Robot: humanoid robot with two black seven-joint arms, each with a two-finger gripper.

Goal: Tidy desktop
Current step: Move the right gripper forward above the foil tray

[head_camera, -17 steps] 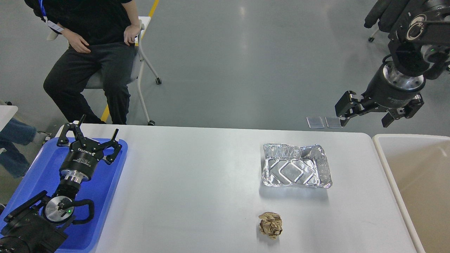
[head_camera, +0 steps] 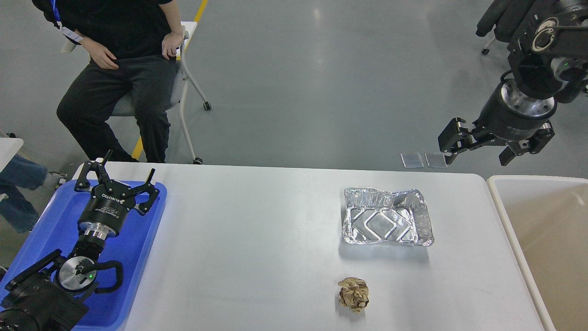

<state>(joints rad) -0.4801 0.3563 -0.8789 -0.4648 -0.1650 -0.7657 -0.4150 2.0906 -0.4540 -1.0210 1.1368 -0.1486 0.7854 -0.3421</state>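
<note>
The white desktop (head_camera: pixel 257 248) fills the lower view. On it a crumpled foil tray (head_camera: pixel 387 223) lies right of centre, and a crumpled brown paper ball (head_camera: pixel 353 294) lies nearer the front edge. My left gripper (head_camera: pixel 117 177) is open and empty, hovering over the far end of the blue tray (head_camera: pixel 133 257) at the left. My right gripper (head_camera: pixel 477 151) is open and empty, held high beyond the table's far right corner, above the floor.
A beige, cream-rimmed bin (head_camera: pixel 498 202) stands against the table's right end. A seated person (head_camera: pixel 119 69) on a wheeled chair is beyond the far left edge. Two small clear plates (head_camera: pixel 423 159) lie on the floor behind the table.
</note>
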